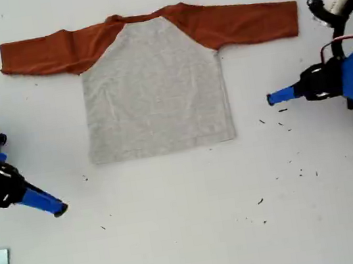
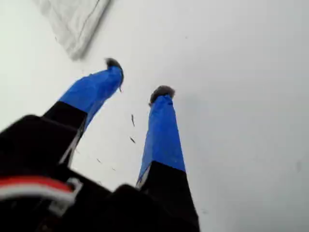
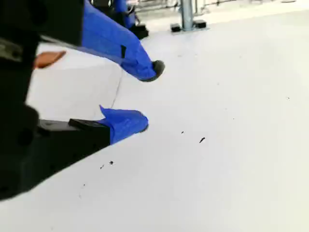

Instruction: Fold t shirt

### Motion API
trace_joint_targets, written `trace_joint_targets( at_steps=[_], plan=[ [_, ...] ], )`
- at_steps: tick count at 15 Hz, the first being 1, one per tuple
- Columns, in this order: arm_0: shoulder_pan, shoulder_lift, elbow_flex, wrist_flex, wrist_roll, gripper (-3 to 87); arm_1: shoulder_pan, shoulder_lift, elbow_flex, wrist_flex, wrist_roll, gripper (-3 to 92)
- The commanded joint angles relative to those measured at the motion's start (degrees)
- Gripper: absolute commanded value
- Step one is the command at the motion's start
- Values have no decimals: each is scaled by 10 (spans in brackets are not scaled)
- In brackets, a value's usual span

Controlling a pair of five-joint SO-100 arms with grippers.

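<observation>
My first gripper (image 2: 138, 77) is hanging over the bare table (image 1: 192, 236) with its fingers parted, gripping nothing, a grey hem corner just ahead of it. My second gripper (image 3: 152, 96) is only partly open, also carrying nothing. The t shirt (image 1: 155, 88) is lying flat, sleeves spread, between both arms in the exterior view.

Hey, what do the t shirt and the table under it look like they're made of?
The t shirt looks like soft knit cotton jersey: matte heather-grey body, rust-orange sleeves, faint wrinkles, lying limp and flat. The table looks like a smooth, hard white surface, perhaps laminate or painted board, with a slight sheen and small dark specks; the exact material is unclear.
</observation>
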State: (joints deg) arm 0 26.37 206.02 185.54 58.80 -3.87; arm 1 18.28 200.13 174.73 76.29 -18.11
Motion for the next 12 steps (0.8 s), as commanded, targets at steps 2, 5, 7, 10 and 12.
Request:
trace_joint_targets(
  at_steps=[2,5,7,10,12],
  plan=[
    [-74,6,7,-9,-15,-3,-18,6,36,-6,33,36],
    [-96,6,7,-2,8,-3,-35,6,33,-6,27,35],
    [-148,6,7,-2,50,-3,-41,2,-9,-3,27,33],
    [-162,6,7,-4,56,-3,101,-282,-326,75,-120,33],
    [-164,6,7,-3,105,-3,257,-503,-595,155,-297,35]
  ],
)
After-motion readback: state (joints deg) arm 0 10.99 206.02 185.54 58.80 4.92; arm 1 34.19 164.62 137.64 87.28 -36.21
